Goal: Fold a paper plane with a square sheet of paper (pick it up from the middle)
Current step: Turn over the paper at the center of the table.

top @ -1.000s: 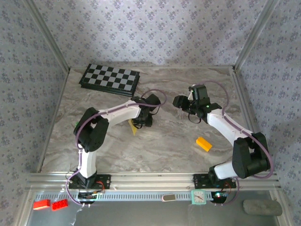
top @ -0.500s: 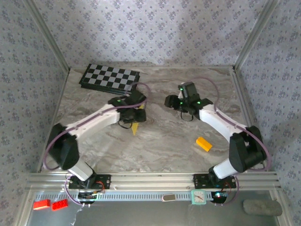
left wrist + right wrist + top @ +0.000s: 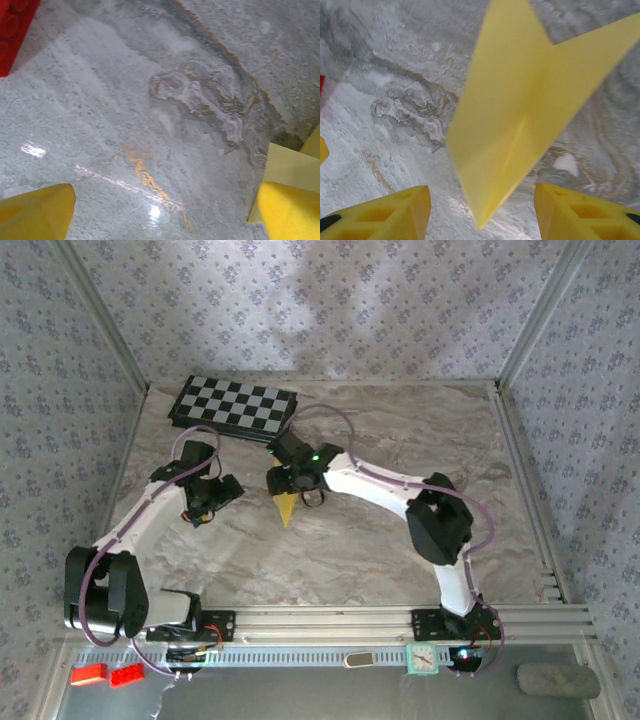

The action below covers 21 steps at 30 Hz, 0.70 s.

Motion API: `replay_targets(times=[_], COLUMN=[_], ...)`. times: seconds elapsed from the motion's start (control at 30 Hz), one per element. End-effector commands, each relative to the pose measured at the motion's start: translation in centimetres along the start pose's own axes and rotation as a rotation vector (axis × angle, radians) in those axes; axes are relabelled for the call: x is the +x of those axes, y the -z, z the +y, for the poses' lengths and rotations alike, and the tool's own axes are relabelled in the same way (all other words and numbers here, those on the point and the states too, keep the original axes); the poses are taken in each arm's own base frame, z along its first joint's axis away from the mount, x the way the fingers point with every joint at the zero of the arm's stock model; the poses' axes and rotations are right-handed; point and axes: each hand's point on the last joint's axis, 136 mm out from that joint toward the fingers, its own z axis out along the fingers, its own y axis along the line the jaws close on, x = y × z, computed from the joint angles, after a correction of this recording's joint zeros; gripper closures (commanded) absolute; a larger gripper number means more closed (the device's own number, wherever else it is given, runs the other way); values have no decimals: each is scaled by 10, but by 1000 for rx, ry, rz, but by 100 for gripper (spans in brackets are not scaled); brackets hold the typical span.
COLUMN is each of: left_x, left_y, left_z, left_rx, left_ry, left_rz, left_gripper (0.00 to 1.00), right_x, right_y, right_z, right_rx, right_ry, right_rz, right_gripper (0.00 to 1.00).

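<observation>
- The plane [image 3: 286, 506] lies flat on the table [image 3: 400, 430] near the middle, tip toward the arm bases.
- The right gripper [image 3: 287, 483] hovers over it, jaws apart either side of the tip, not touching the paper.
- The left gripper [image 3: 205, 505] is released, jaws wide over table left of the plane.
- A checkerboard [image 3: 233, 405] lies at the far left.

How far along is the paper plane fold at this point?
Done: the paper plane is a creased, pointed dart on the marble table. In hand: nothing gripped; the right gripper is open astride its tip, and the left gripper is open over the table beside it. Left: possibly final folds; I can't tell.
</observation>
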Motion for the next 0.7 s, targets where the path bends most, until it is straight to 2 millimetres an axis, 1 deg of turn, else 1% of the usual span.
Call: replay_targets(times=[0.0, 0.2, 0.37, 0.43, 0.5, 0.57, 0.67], left_x=[-3, -2, -1, -1, -1, -2, -2], left_y=[5, 1, 0, 0, 0, 1, 2], left_z=[-9, -6, -6, -6, -7, -9, -13], left_rx=[85, 84, 85, 87, 91, 100, 121], left_ry=[0, 5, 9, 9, 11, 13, 17], left_rz=[-6, 4, 15, 15, 16, 16, 18], left_gripper=[5, 3, 2, 2, 1, 1, 1], right_x=[13, 15, 20, 19, 16, 11, 1], right_y=[-8, -29, -40, -40, -38, -32, -18], right_z=[-13, -3, -4, -5, -9, -13, -14], right_rx=[139, 167, 188, 195, 201, 207, 182], right_ry=[28, 42, 44, 43, 10, -10, -35], right_rz=[59, 93, 138, 141, 137, 120, 70], right_gripper=[43, 50, 58, 65, 75, 83, 87])
